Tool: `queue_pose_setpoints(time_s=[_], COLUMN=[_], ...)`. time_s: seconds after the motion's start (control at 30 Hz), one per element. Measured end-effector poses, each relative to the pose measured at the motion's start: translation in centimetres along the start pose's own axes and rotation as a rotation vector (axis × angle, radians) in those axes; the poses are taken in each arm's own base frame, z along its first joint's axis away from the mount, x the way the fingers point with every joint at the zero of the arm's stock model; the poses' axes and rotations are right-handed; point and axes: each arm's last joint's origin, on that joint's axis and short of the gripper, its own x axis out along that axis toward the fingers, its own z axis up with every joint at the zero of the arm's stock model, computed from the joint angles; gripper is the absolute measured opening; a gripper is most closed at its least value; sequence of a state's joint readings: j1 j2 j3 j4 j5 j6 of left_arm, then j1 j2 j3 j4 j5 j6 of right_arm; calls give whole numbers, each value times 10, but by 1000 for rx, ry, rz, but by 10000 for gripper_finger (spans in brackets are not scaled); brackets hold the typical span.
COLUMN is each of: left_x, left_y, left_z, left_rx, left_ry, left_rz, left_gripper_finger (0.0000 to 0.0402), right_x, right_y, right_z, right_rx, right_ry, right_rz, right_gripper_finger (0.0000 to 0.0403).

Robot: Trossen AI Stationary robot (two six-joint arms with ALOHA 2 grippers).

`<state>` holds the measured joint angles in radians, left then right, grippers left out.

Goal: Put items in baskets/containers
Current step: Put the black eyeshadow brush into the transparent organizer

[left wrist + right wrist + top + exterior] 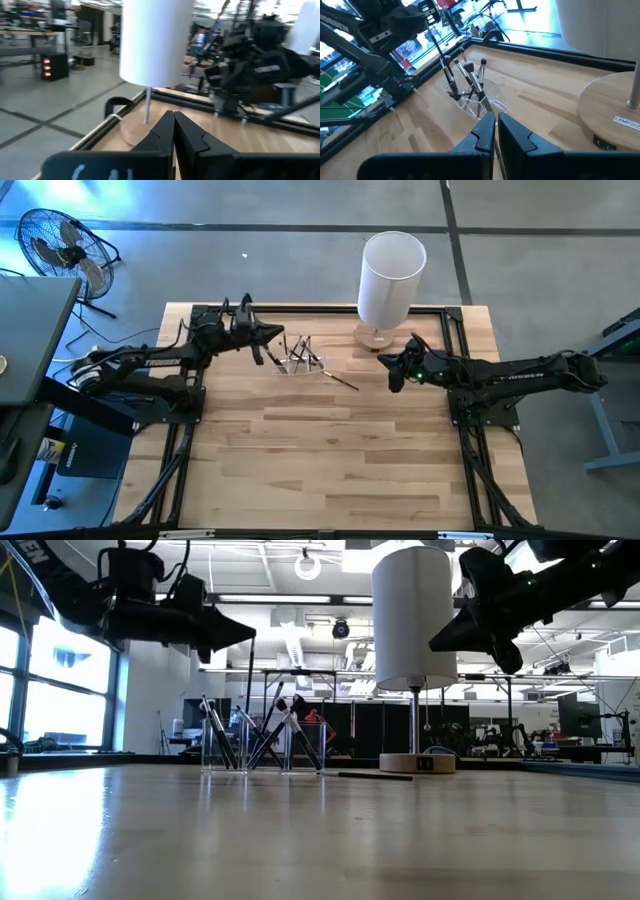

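Brushes (297, 352) are mostly standing in your clear holder (300, 365) already, which sits near the worktop's far edge, roughly midway along it and a bit toward the left arm's side. From the low view you can see them leaning at all angles inside it, bristle heads up, some crossing each other. The right wrist view shows the same bunch, with a few pale-tipped heads sticking out the top. The holder itself is hard to make out since it's see-through.

One stray brush (341, 380) is lying flat on the worktop (330, 460), just beside the holder on the side toward the right arm, between the holder and the round wooden base of the white cylinder (390, 278). It's touching neither as far as I can tell.

Your left gripper (262, 333) hangs above the worktop near the far edge, just beside the holder, jaws closed on a thin brush that hangs down from them. The left wrist view shows the two fingers pressed together, pointing toward the cylinder's wooden base.

Your right gripper (392, 368) is up in the air too, near the wooden base on the side away from the far edge, tips aimed toward the holder. Its jaws are nearly together with just a thin gap between them in the right wrist view, and nothing is pinched there.

Off the worktop, a floor fan (62, 245) stands past the far left corner.
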<state>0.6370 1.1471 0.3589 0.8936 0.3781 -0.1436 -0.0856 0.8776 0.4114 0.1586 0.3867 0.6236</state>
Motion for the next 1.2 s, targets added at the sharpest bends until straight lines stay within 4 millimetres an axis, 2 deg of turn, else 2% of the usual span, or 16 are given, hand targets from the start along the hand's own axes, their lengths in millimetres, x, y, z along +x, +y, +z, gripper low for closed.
queue_pose_setpoints(time_s=[0.13, 0.5, 0.73, 1.0, 1.1, 1.2], left_x=[-2, -11, -14, -15, -15, -15], left_y=[4, 21, 25, 29, 29, 29], left_z=[1, -3, -15, -26, -26, -27], left_rx=[4, -18, -51, -69, -69, -72], left_ry=[8, 66, 185, 270, 270, 277], left_rz=[-55, -56, -44, 74, 80, 84], left_gripper_finger=[0, 0, 0, 1, 10, 37], right_x=[0, 0, 0, 3, 4, 4], right_y=[0, -1, -3, -9, -10, -11], right_z=[0, 1, 2, 6, 7, 8], right_rx=[9, 10, 21, 53, 57, 59], right_ry=[-5, -41, -48, -34, -30, -28], right_rz=[-6, -53, -63, -52, -48, -47], right_gripper_finger=[16, 16, 16, 16, 16, 16])
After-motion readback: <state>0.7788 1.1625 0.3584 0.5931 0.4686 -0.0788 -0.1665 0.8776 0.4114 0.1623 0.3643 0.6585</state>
